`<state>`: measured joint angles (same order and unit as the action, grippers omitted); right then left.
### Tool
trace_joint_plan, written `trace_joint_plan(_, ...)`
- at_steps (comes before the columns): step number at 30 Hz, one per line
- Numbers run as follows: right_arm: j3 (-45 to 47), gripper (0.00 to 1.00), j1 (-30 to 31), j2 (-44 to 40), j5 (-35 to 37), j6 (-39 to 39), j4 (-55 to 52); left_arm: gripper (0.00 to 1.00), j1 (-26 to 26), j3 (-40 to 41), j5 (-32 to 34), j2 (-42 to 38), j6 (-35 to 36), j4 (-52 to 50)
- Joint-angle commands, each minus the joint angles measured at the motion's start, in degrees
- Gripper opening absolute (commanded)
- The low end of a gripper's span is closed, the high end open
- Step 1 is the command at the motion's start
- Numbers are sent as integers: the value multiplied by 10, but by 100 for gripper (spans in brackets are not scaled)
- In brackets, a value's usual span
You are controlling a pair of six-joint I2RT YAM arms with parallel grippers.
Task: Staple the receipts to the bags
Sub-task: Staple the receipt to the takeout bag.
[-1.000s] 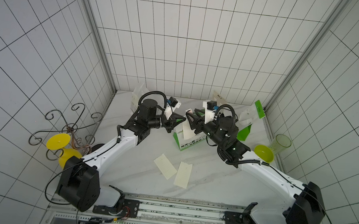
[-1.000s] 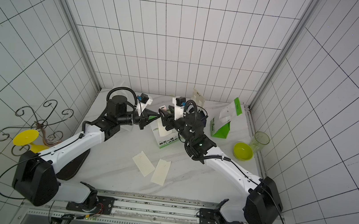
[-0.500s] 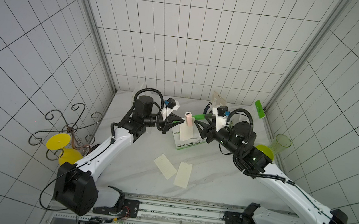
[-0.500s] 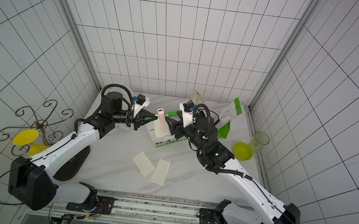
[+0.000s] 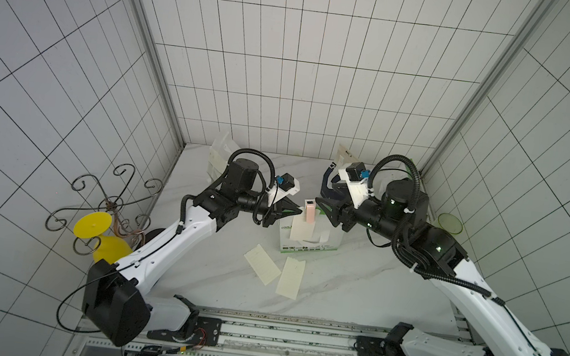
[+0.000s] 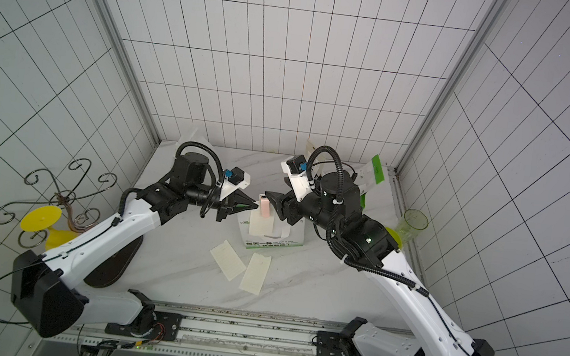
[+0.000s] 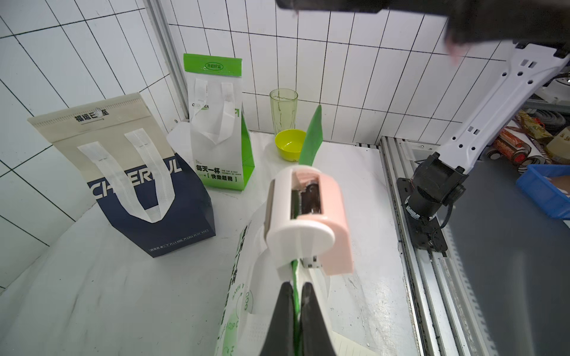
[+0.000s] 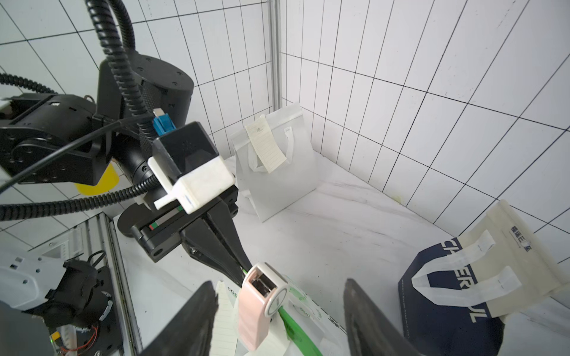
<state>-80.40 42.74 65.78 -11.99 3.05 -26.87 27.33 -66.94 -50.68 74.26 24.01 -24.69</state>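
A green-and-white bag (image 5: 309,241) stands mid-table, and my left gripper (image 5: 299,211) (image 7: 294,286) is shut on its green top edge (image 7: 311,135). A pink-and-white stapler (image 5: 309,210) (image 7: 308,222) (image 8: 259,296) sits clamped over that edge, with a receipt (image 5: 301,227) hanging under it. My right gripper (image 5: 322,209) (image 8: 279,296) is open, one finger on each side of the stapler without touching it. Two receipts (image 5: 261,269) (image 5: 290,277) lie flat in front. The white bag (image 8: 274,172) at the back carries a receipt (image 8: 266,146). A navy bag (image 7: 148,191) and another green-and-white bag (image 7: 219,129) stand behind.
A translucent green cup (image 6: 414,222) and a yellow bowl (image 7: 290,145) stand at the right edge. A wire stand (image 5: 107,201) with a yellow disc (image 5: 92,229) is beyond the table's left side. The arms' rail (image 5: 286,334) runs along the front.
My right gripper has opened off the stapler and its arm has drawn back to the right. The stapler stays on the bag's top edge. The left gripper keeps its hold.
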Motion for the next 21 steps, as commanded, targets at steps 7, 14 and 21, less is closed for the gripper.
trace_joint_plan(7,-91,69,-1,48,-95,120,-123,0,7,-9,-21,-29,30,-3)
trace_joint_plan(14,-151,69,-1,111,-110,179,-186,0,17,-11,-27,-38,36,-4)
trace_joint_plan(21,-176,67,-1,135,-144,231,-234,0,22,-11,-29,-46,38,-5)
